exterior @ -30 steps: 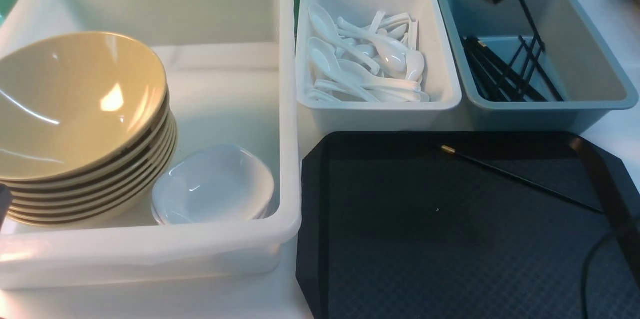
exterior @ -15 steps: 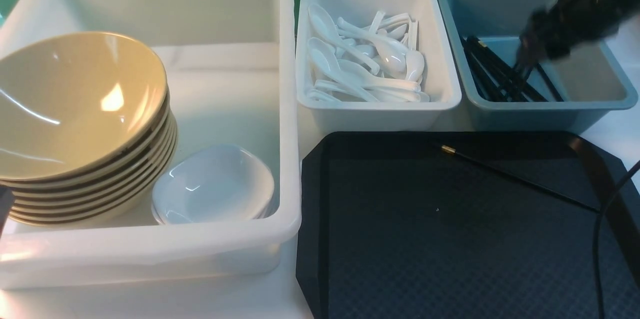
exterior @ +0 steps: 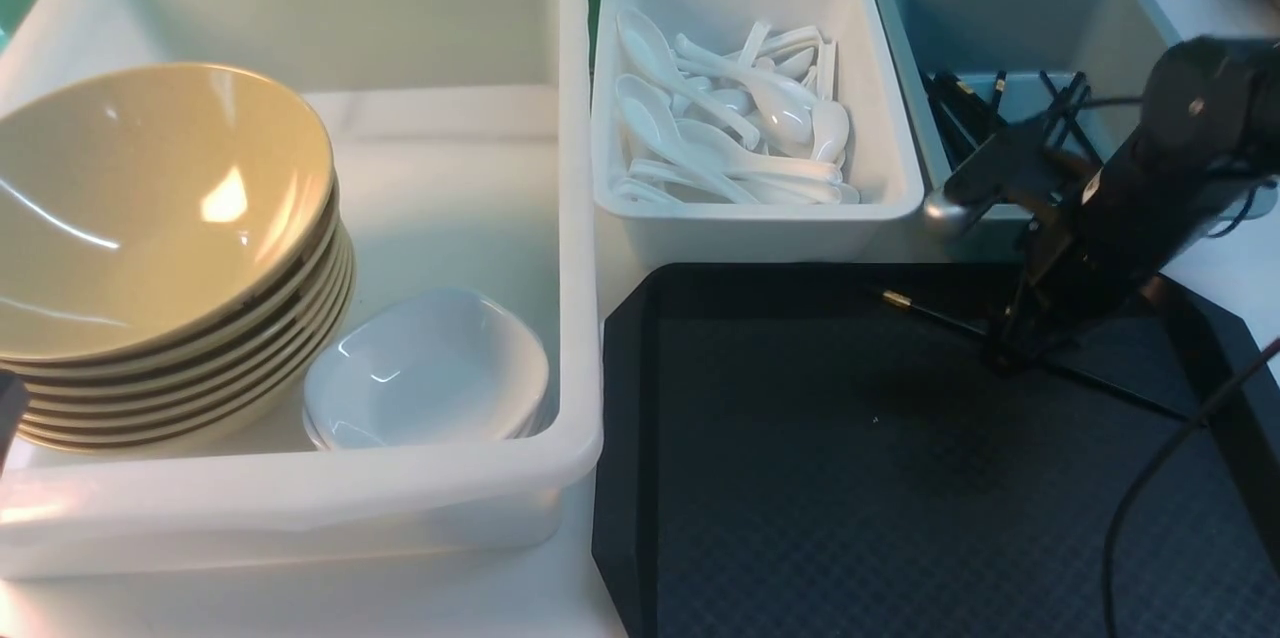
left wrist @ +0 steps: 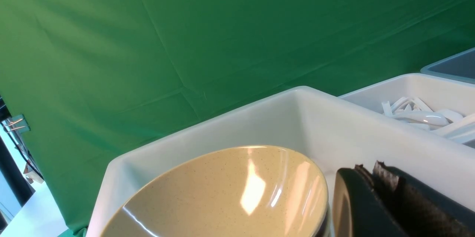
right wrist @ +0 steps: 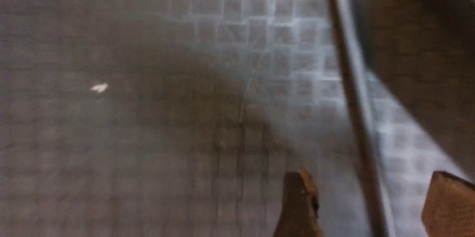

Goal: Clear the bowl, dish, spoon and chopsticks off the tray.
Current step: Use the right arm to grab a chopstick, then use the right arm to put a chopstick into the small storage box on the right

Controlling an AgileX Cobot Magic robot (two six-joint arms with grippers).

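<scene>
One black chopstick [exterior: 940,318] with a gold band lies slantwise on the far part of the black tray [exterior: 800,498]. My right gripper [exterior: 1005,358] is low over the tray, open, with a fingertip on each side of the stick's middle. In the right wrist view the chopstick [right wrist: 352,92] runs between the two fingertips of the gripper [right wrist: 373,203], untouched. My left gripper [left wrist: 367,172] is shut and empty beside the stacked yellow bowls [left wrist: 222,192]. No bowl, dish or spoon shows on the tray.
A large white tub [exterior: 585,218] on the left holds the stacked bowls [exterior: 150,208] and white dishes [exterior: 430,368]. A white tub [exterior: 760,218] of spoons and a grey-blue tub [exterior: 900,48] of chopsticks stand behind the tray. A black cable [exterior: 1140,488] hangs over the tray's right side.
My right arm has come down from over the grey-blue tub, where it held a chopstick, to the tray. It now straddles the stick lying there. The left arm has not moved.
</scene>
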